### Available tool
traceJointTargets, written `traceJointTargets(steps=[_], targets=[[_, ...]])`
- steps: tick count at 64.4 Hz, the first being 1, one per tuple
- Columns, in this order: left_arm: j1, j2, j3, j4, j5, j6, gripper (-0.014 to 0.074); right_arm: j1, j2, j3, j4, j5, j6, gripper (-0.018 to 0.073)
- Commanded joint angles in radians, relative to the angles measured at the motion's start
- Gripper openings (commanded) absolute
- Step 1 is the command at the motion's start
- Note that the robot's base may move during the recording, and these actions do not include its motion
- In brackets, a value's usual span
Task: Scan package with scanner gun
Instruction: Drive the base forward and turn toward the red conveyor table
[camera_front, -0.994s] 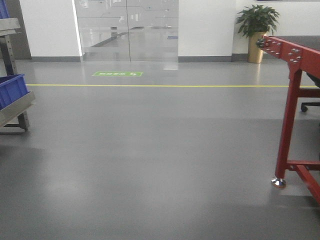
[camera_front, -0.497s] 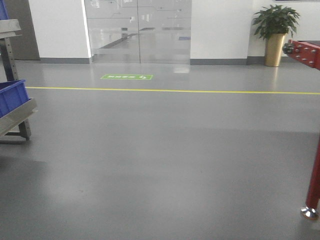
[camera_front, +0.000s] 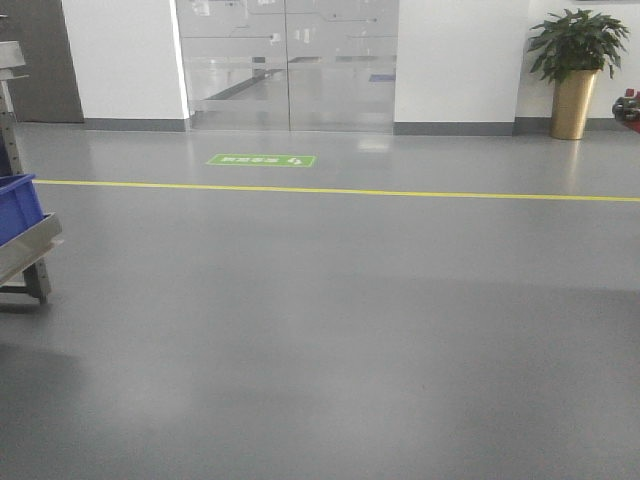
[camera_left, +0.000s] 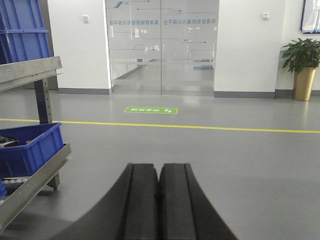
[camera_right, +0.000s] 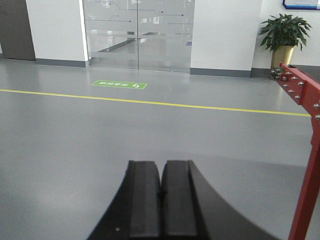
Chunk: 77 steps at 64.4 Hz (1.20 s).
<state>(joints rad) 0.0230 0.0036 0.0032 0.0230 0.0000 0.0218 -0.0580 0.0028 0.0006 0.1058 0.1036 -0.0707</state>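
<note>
Package not in any view, scanner gun neither; we see only grey floor (camera_front: 320, 350) ahead, so we judge base is in transit, task proper not begun. Left gripper (camera_left: 159, 170) fingers pressed together, nothing between them; right gripper (camera_right: 161, 167) likewise closed and empty. Both arms low, level, pointing forward (tucked travel pose, we reckon, to stay clear of obstacles). Blue bin (camera_left: 30, 147) sits on metal rack (camera_left: 37, 172) at left; red frame (camera_right: 306, 140) stands at right.

Grey floor (camera_front: 320, 350), yellow line (camera_front: 400, 193), grn sign (camera_front: 261, 160), blue bin (camera_left: 30, 147), red frame (camera_right: 300, 87), prob. gold pot (camera_front: 572, 105)
</note>
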Motion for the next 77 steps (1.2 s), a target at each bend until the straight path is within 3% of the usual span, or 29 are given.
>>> traceJointTargets(steps=[1, 77], targets=[[0.001, -0.004, -0.003, 0.002, -0.018, -0.007, -0.0111, 0.001, -0.003, -0.001, -0.006, -0.015, -0.002, -0.0153], [0.001, -0.004, -0.003, 0.002, -0.018, -0.007, -0.0111, 0.001, -0.003, -0.001, -0.006, -0.015, -0.002, -0.0153]])
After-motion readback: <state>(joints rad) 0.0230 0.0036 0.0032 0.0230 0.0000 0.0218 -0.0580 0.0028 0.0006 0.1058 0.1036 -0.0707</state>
